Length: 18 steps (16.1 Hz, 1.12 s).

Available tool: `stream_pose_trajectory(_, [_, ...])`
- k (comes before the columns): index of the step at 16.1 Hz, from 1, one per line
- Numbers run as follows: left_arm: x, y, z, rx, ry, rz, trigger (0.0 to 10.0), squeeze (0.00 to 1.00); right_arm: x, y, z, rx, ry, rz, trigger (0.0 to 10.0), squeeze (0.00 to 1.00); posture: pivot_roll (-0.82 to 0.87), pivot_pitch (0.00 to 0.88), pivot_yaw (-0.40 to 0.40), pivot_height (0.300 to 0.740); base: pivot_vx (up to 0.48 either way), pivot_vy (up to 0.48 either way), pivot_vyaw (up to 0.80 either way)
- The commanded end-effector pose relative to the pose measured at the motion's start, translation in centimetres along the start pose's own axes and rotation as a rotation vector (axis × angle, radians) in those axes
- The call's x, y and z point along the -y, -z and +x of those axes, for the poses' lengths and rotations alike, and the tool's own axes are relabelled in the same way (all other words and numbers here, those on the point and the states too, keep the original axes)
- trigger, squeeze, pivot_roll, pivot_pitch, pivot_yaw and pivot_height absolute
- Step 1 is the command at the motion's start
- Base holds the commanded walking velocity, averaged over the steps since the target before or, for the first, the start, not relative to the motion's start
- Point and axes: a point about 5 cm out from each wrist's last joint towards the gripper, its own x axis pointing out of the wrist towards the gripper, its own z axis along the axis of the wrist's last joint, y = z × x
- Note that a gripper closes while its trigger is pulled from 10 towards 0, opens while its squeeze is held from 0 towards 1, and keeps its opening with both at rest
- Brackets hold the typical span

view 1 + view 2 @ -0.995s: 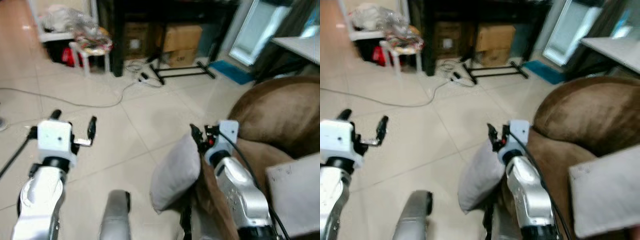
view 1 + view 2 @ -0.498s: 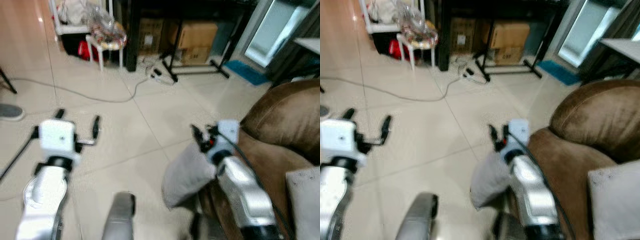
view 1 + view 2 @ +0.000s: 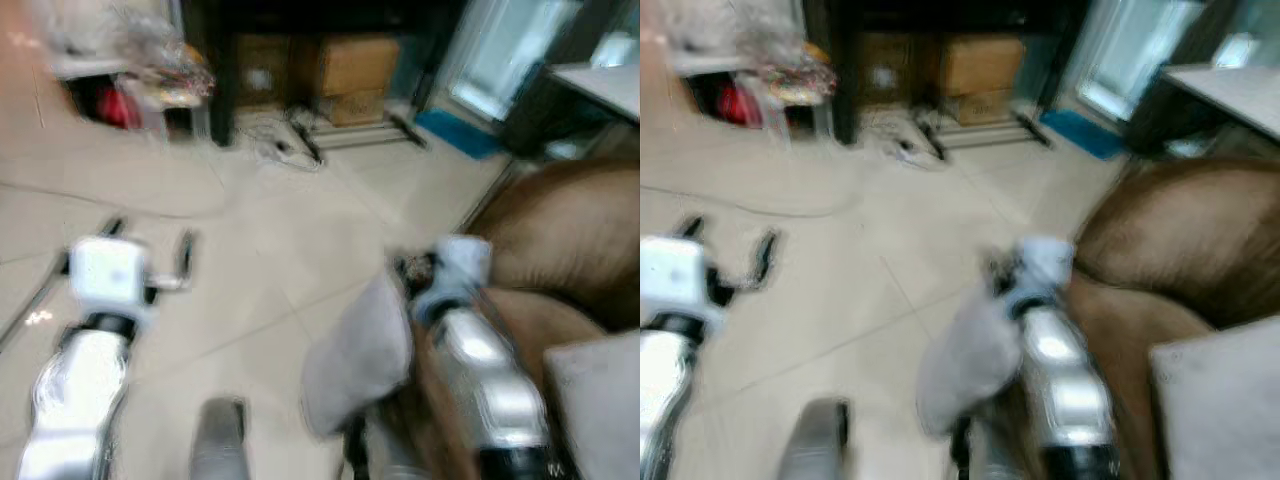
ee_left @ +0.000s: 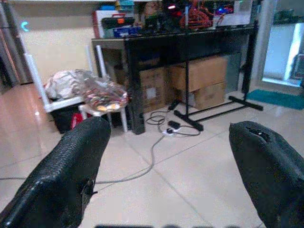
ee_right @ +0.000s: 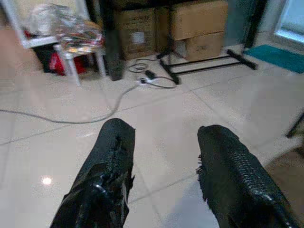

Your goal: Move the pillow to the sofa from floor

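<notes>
Head cams are pretty blurry, but the grey pillow [image 3: 358, 355] is standing on edge on the tiled floor [image 3: 280, 250], to the left of my right arm and the brown sofa [image 3: 560, 240], with my right end effector [image 3: 412, 268] just above its top edge and my left end effector [image 3: 150, 258] held out over bare tile, well apart from it. Left wrist cam: fingers [image 4: 71, 171] spread wide, holding nothing, just cardboard boxes [image 4: 199, 80] under a black worktop [image 4: 180, 38] ahead. Right wrist cam: that one's fingers [image 5: 107, 175] are parted too and empty, with a corner of grey pillow [image 5: 183, 213] showing between them.
</notes>
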Motion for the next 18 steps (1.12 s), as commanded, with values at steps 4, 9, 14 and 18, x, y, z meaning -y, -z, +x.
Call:
stream_pose_trajectory(4, [1.1, -0.4, 0.2, 0.017, 0.038, -0.013, 10.0, 0.18, 1.4, 0.2, -0.1, -0.040, -0.007, -0.058, 10.0, 0.00, 0.15, 0.000, -0.138, 0.590, 0.285, 0.000, 0.00])
stream_pose_trajectory(9, [1.0, -0.3, 0.2, 0.012, 0.019, 0.000, 10.0, 0.15, 1.6, 0.0, 0.3, -0.044, -0.039, -0.067, 10.0, 0.00, 0.15, 0.000, -0.140, 0.590, 0.000, 0.000, 0.00])
stream_pose_trajectory(14, [1.3, -0.3, 0.8, 0.001, 0.054, 0.012, 10.0, 0.15, 0.3, -0.2, 2.2, -0.075, -0.132, -0.107, 10.0, 0.00, 0.13, 0.000, -0.123, 0.540, 0.000, 0.000, 0.00])
stream_pose_trajectory(18, [1.7, 0.4, 0.1, -0.036, 0.099, 0.027, 10.0, 0.15, 0.6, 1.2, 3.9, -0.140, -0.097, -0.112, 10.0, 0.00, 0.13, 0.000, -0.129, 0.505, 0.000, 0.000, 0.00])
